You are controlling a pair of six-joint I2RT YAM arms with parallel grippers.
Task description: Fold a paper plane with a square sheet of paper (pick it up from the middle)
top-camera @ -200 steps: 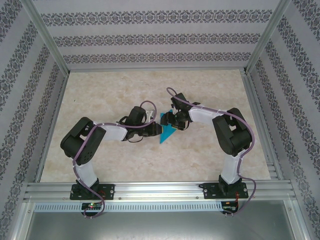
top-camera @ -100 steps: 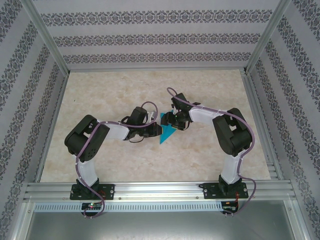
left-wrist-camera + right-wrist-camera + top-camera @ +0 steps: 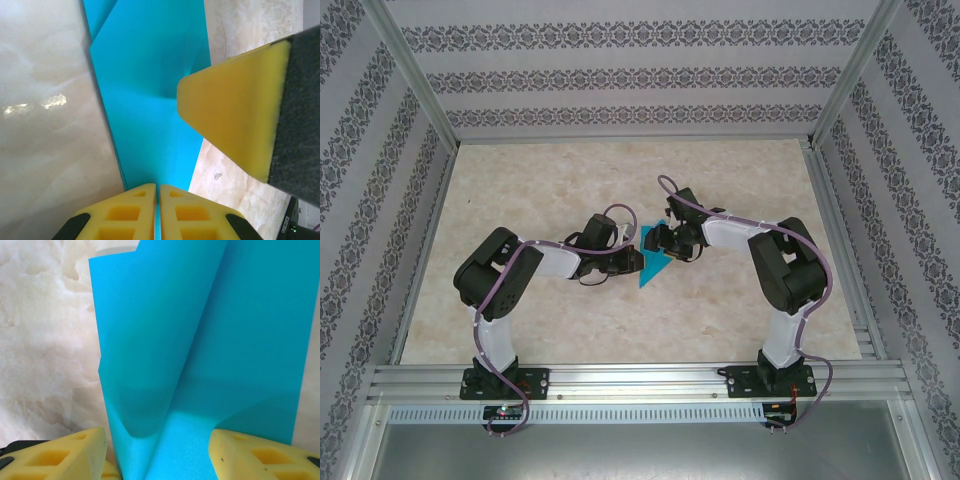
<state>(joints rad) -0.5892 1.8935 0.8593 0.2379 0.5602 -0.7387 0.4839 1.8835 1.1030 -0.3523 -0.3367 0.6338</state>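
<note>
Teal-blue and thin, the square sheet of paper (image 3: pixel 652 265), creased into a layered, pointed triangle, lies on the marbled bench (image 3: pixel 720 180) between both pincers. The left pincer (image 3: pixel 159 187), yellow foam pressed together, pinches it; the sheet's long axis runs straight ahead. The right pincer (image 3: pixel 160 440) stands spread around a curled flap.

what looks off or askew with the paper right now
Nothing looks torn. One flap of the square sheet of paper stands curled up and uncreased between the fingers of the open right gripper, while the left gripper is shut on an edge of the sheet.
</note>
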